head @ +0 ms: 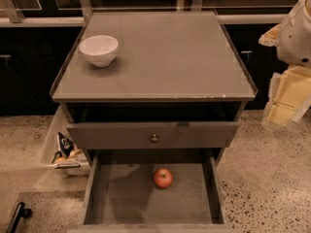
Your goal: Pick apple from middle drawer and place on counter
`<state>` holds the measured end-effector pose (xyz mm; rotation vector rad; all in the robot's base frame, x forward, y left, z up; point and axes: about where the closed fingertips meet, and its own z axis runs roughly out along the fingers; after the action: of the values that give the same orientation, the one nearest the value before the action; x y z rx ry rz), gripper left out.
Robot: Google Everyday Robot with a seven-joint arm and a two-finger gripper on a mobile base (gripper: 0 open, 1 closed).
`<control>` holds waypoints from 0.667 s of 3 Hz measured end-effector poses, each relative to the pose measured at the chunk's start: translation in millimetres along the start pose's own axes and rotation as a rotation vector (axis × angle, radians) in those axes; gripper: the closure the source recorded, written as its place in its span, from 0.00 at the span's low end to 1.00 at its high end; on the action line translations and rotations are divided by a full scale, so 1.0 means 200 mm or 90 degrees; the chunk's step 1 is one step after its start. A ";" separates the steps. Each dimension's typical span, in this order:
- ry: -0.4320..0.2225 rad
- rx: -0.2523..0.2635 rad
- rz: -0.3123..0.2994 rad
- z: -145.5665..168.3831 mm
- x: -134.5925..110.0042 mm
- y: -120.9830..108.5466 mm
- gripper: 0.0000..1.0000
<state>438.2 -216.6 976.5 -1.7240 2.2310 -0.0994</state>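
Apple [163, 177], small round red with yellow blush: on floor of wide shallow grey-brown middle drawer [126, 193], 6 o'clock. Pale cream gripper [286, 98] at 3 o'clock, well apart; spread or pressed, cannot tell. Likely best: descend from above, clearing knobbed upper drawer front [194, 135]. Counts: one flat grey-brown counter [165, 57], two open drawers, one round white bowl [98, 50], one apple.

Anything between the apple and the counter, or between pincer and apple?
Partly: the knobbed upper drawer juts out between apple and counter, just behind the apple. Nothing covers the apple from above. The pincer hangs at frame right, beside the counter.
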 end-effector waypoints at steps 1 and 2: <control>0.000 0.000 0.000 0.00 0.00 0.00 0.00; -0.008 -0.009 0.008 0.08 0.04 0.04 0.00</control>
<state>434.1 -220.0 958.4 -1.7136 2.2382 -0.0702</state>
